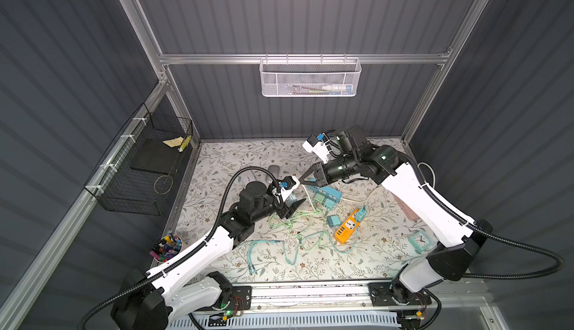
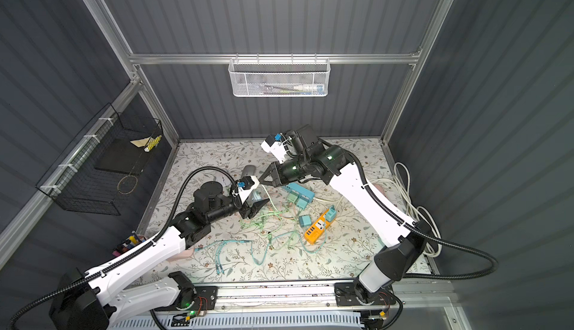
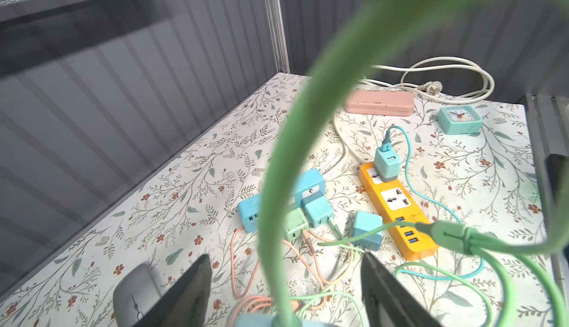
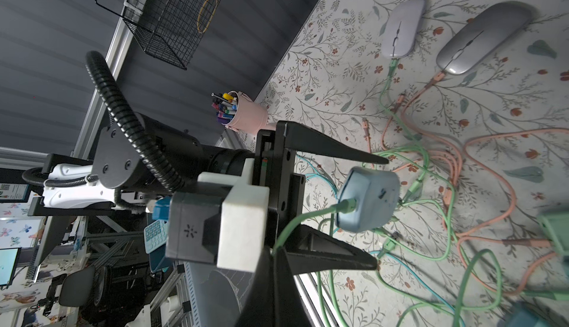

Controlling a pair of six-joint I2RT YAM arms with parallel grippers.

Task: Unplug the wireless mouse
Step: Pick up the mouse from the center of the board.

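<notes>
A light blue wireless mouse (image 4: 369, 199) sits between the wide-set fingers of my left gripper (image 4: 380, 210), which grips it by its sides just above the floral mat. A green cable (image 4: 308, 217) is plugged into the end of the mouse that faces the left palm. It runs to my right gripper (image 4: 274, 250), which is shut on it a short way from the plug. In both top views the right gripper (image 1: 299, 181) (image 2: 261, 183) meets the left gripper (image 1: 298, 196) at mid-table. In the left wrist view the cable (image 3: 308, 110) arcs close past the lens.
A lilac mouse (image 4: 400, 29) and a grey mouse (image 4: 483, 39) lie behind, each on its own cable. Loose green, pink and teal cables (image 1: 298, 229) cover the mat by a blue power strip (image 1: 326, 193) and an orange one (image 1: 348, 227). Clock (image 1: 421, 241), pink case (image 3: 378, 102), pen cup (image 1: 167, 247).
</notes>
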